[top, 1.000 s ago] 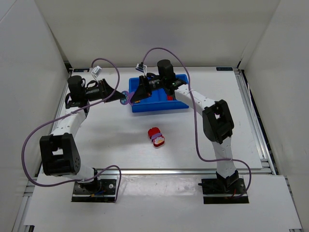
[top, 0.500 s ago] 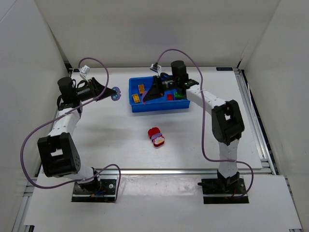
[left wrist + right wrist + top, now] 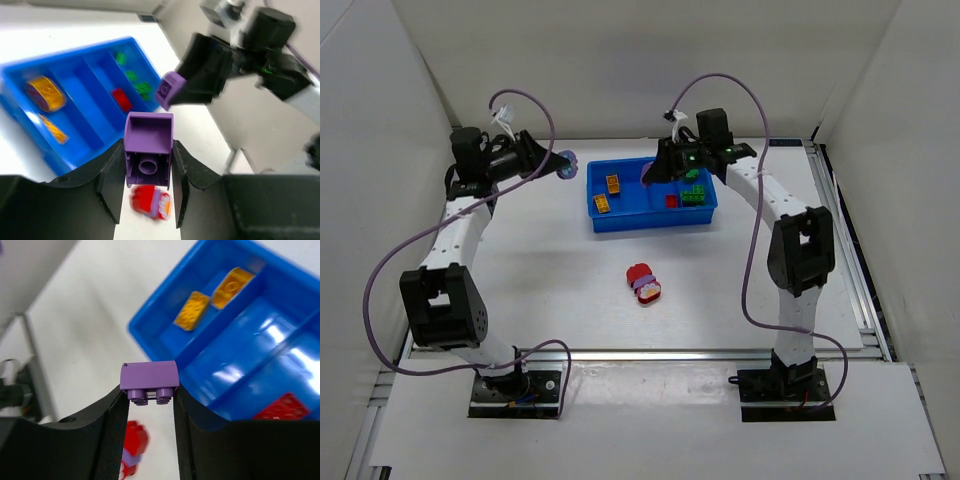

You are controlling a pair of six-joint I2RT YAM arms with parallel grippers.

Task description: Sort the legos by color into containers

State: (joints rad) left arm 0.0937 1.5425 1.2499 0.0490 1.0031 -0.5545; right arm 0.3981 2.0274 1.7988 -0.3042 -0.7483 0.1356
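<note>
lowering squarely over the bare compartment point(image 3: 245, 365) of the shallow blue plastic tray point(image 3: 650, 222) before letting go seems wise: left hand point(image 3: 148, 170) pinches a purple studded plastic brick point(image 3: 148, 142) just left of the tray; right hand point(image 3: 150, 400) pinches a second purple brick point(image 3: 149, 375) above it.

You have no word, number or brand to read here: the two small white cable tags point(image 3: 502, 114), left of and behind the blue tray point(image 3: 650, 223), are too small to make out.
</note>
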